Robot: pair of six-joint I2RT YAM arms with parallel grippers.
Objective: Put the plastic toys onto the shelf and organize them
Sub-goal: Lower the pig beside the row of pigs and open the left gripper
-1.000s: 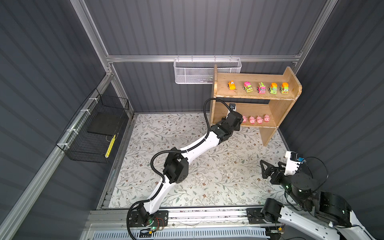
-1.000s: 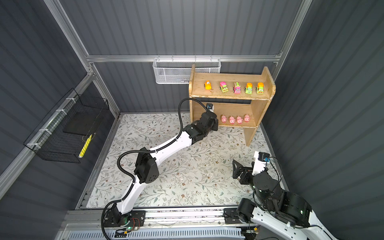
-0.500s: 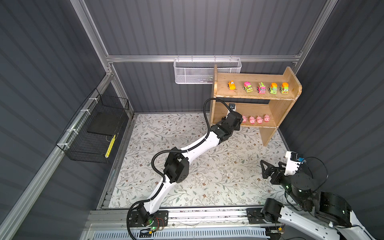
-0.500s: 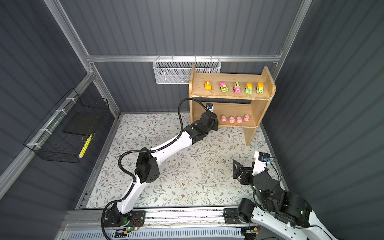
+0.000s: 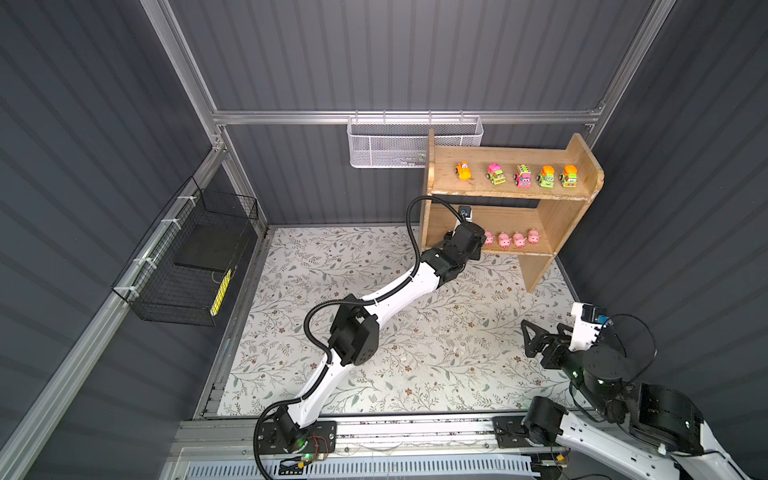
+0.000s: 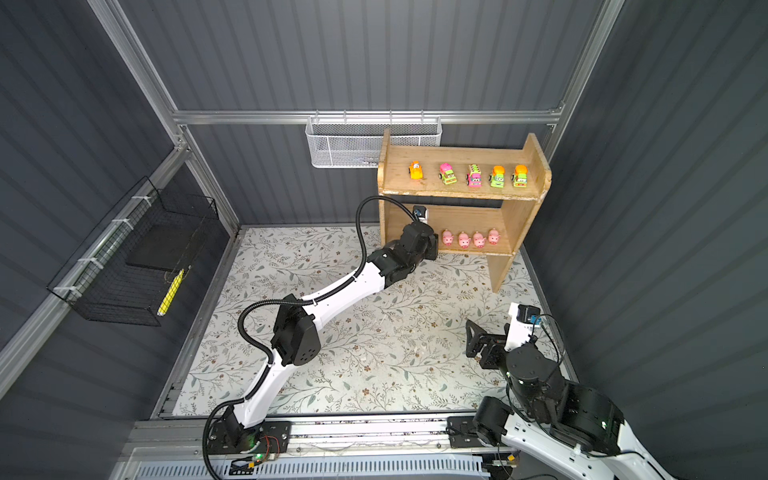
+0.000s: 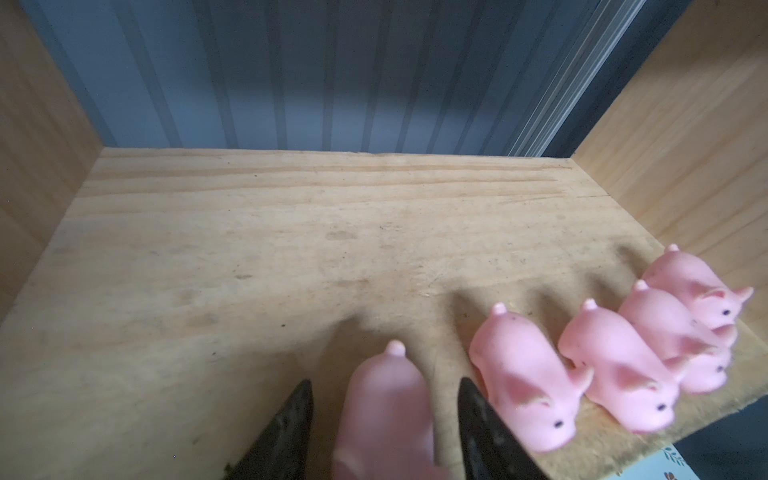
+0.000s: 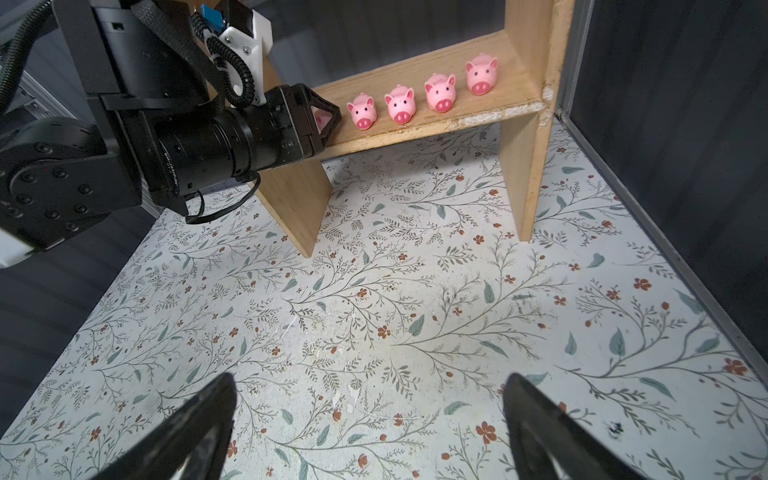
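1. We see the left gripper (image 7: 385, 384) spread loosely around the fifth pig (image 7: 386, 419), which stands on the lower board of the shelf (image 7: 249, 249), left of four pigs (image 7: 523, 374), extending their row.
2. The right gripper (image 8: 370, 380) waits open and empty over the mat (image 8: 415, 291); five cars (image 5: 522, 176) line the top board.
3. Versus earlier, both arms look unmoved.

Vehicles (image 5: 522, 176) on shelf (image 5: 511, 192) upper tier, pigs (image 5: 518, 240) in row below

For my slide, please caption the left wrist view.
Open left gripper straddles a pink pig on the shelf, beside a row of four pigs.
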